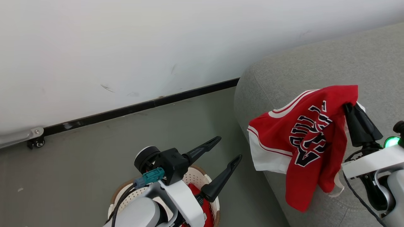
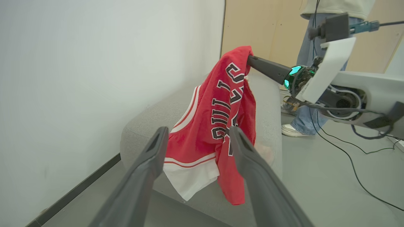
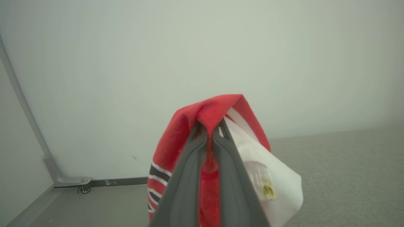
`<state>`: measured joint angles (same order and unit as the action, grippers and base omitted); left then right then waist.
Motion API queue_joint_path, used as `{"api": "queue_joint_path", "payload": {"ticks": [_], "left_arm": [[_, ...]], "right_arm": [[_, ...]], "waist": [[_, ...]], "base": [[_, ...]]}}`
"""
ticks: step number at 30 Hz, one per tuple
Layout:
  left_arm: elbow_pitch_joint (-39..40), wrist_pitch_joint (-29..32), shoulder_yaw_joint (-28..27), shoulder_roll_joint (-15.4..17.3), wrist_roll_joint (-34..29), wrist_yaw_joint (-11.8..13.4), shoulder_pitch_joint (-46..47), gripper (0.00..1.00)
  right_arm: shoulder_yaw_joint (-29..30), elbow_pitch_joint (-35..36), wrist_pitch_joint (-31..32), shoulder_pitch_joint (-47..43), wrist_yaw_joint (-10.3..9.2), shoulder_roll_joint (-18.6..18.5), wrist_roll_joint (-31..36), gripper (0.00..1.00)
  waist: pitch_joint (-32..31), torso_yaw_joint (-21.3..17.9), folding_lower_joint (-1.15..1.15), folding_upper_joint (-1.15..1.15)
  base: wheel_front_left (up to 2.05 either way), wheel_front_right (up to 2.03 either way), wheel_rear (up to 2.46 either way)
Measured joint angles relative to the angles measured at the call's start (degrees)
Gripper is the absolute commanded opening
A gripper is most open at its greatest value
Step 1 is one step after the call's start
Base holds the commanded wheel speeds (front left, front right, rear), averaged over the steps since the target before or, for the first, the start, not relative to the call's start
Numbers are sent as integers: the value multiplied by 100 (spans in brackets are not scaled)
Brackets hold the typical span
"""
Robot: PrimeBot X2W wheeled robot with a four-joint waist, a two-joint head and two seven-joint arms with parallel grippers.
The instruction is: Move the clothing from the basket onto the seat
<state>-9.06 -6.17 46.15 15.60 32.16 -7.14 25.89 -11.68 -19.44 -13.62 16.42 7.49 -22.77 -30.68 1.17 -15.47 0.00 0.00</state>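
The right claw (image 1: 350, 108) pinches a red jersey (image 1: 303, 135) draped over the edge of the seat (image 1: 315, 69). Best to carry it further onto the seat before releasing, lest it slide off. The left claw (image 1: 229, 147) hangs spread above the basket (image 1: 196, 178).

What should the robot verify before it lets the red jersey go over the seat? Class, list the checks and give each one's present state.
1. Right fingers shut on the jersey: ok, fabric is pinched between them.
2. Jersey above the seat: ok, it hangs over the seat's corner.
3. Whole jersey will land on the seat: cannot tell, its white hem hangs by the seat's edge.
4. Left fingers free for the next pick: ok, spread and empty above the basket.
5. Basket emptied: not ok, red cloth lies inside.
6. Person away from the right arm: cannot tell, they stand beyond the seat.
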Motion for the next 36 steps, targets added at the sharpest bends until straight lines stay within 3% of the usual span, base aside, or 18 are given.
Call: {"api": "queue_joint_path", "payload": {"ticks": [11, 36], "left_arm": [[80, -43, 137, 62, 48, 0, 2, 100], [181, -20, 176, 114, -71, 0, 485, 100]], "right_arm": [[268, 30, 312, 176, 0, -292, -9, 0], [937, -856, 1018, 2163, 0, -1053, -110, 0]], "waist": [[169, -266, 0, 0], [905, -548, 0, 0]], "base": [[0, 0, 0], [0, 0, 0]]}}
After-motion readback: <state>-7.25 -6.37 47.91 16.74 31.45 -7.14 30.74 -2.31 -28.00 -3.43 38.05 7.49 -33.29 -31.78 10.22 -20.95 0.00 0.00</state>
